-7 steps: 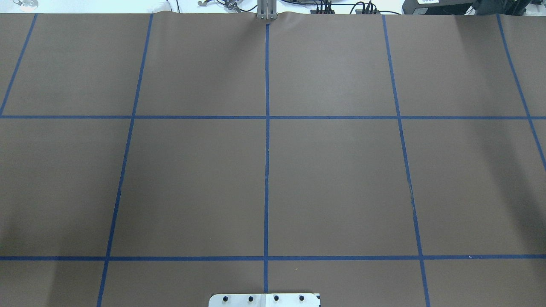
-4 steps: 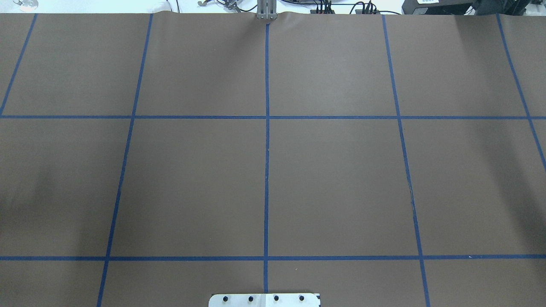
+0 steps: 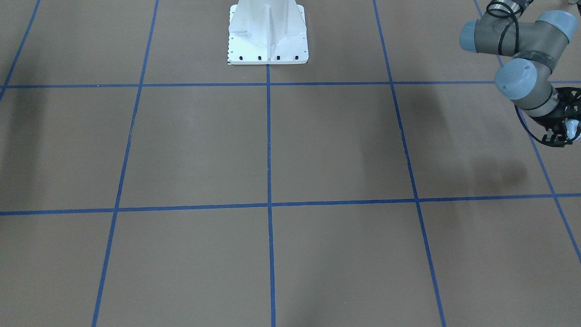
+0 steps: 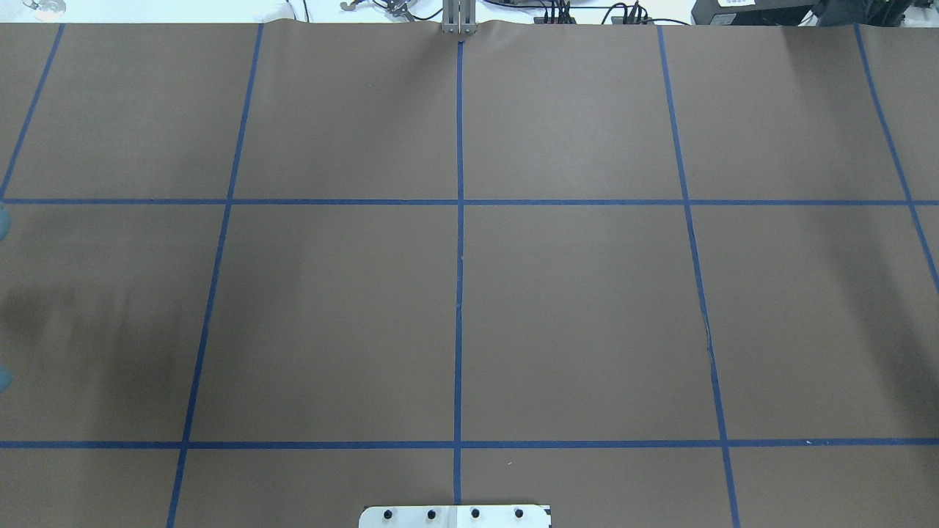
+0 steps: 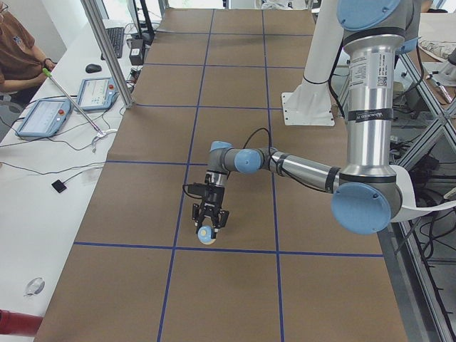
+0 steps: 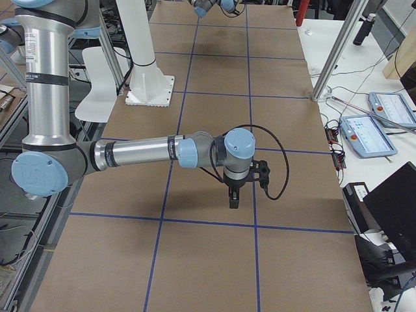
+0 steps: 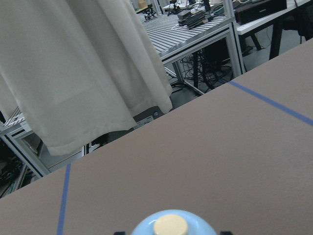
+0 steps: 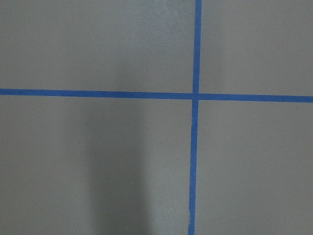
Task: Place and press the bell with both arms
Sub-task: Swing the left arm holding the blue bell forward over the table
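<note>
The bell (image 5: 206, 235) is light blue with a cream button. It sits between the fingers of my left gripper (image 5: 209, 222), which is shut on it and holds it above the brown table. The left wrist view shows the bell's top (image 7: 171, 225) at the bottom edge. In the front-facing view the left gripper (image 3: 563, 134) and bell (image 3: 573, 123) are at the right edge. My right gripper (image 6: 234, 203) points straight down over the table near a tape line; I cannot tell whether it is open or shut. The right wrist view shows only a tape cross (image 8: 195, 95).
The white pedestal base (image 3: 268, 36) stands at the table's robot side, also in the overhead view (image 4: 455, 515). Blue tape lines grid the brown table. Desks with tablets (image 5: 43, 117) (image 6: 367, 136) and metal posts (image 5: 107, 50) flank the far long edge.
In the overhead view the shadow at the left has spread further in. Small light-blue bits of the left arm now show at the left edge.
</note>
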Robot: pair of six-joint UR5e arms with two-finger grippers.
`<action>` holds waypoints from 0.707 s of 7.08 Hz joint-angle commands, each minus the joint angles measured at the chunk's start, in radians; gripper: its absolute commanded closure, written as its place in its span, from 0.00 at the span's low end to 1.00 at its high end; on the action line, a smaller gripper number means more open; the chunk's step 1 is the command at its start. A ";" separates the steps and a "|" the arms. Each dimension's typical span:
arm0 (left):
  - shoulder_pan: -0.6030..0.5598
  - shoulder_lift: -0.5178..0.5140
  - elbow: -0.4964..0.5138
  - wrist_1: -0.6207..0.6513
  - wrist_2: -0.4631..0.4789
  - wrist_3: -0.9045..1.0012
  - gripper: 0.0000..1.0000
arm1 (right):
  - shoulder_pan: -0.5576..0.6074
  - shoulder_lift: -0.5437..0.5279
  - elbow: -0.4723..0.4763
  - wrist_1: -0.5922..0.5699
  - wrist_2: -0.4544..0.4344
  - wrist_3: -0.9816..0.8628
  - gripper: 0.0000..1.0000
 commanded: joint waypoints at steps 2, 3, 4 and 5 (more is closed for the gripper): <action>-0.022 -0.233 0.054 -0.115 0.067 0.109 1.00 | -0.001 0.000 0.003 0.000 0.004 0.000 0.00; -0.005 -0.264 0.072 -0.266 0.069 0.136 1.00 | -0.002 0.002 0.003 0.003 0.004 0.000 0.00; 0.015 -0.278 0.113 -0.479 0.071 0.243 1.00 | -0.004 0.037 -0.002 0.006 -0.008 -0.003 0.00; 0.057 -0.293 0.129 -0.660 0.128 0.341 1.00 | -0.005 0.032 0.000 0.009 -0.002 -0.002 0.00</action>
